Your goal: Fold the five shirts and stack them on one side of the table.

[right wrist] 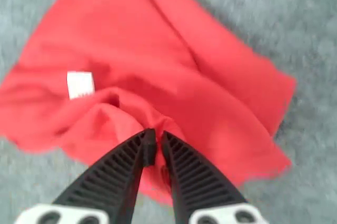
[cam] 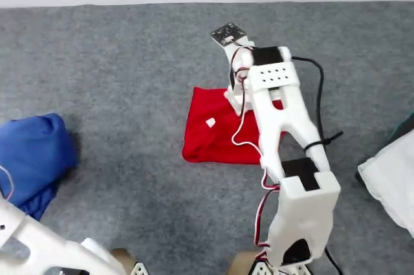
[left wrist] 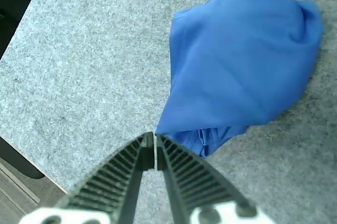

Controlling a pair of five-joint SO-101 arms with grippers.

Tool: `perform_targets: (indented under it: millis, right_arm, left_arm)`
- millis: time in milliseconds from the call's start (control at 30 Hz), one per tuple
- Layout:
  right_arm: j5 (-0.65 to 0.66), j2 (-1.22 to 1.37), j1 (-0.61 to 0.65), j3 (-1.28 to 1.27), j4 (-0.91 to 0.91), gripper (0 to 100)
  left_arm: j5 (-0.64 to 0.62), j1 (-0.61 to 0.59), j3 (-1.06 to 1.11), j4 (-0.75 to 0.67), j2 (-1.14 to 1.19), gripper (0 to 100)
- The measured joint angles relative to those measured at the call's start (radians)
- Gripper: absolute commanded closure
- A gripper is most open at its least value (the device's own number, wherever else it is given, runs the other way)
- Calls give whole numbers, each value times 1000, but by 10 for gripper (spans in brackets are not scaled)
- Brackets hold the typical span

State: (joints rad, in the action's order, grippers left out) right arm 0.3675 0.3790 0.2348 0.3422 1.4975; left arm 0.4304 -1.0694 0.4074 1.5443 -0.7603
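right tool pinches red shirt; left tool closed beside blue shirt.

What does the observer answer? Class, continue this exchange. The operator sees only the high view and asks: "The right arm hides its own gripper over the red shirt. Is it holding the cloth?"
Observer: Yes, it seems so. The right gripper is shut, with a raised fold of the red shirt pinched at its tips.
Operator: And the left gripper?
Observer: The left gripper is shut with nothing in it, pointing at the edge of the blue shirt.
Operator: Is that shirt folded?
Observer: No. The left wrist view shows it whole, and it lies in a loose bunch.
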Motion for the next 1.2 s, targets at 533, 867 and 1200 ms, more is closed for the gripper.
perform_targets:
  millis: [533, 867, 1200]
  right_arm:
    - [348, -71, -157, -18, 256, 989]
    - [470, -71, -204, -172, 256, 839]
    - [285, -232, -51, -146, 256, 852]
  left_arm:
    - [2, 0, 0, 0, 0, 985]
    - [2, 0, 26, 0, 0, 985]
    - [2, 0, 83, 0, 0, 985]
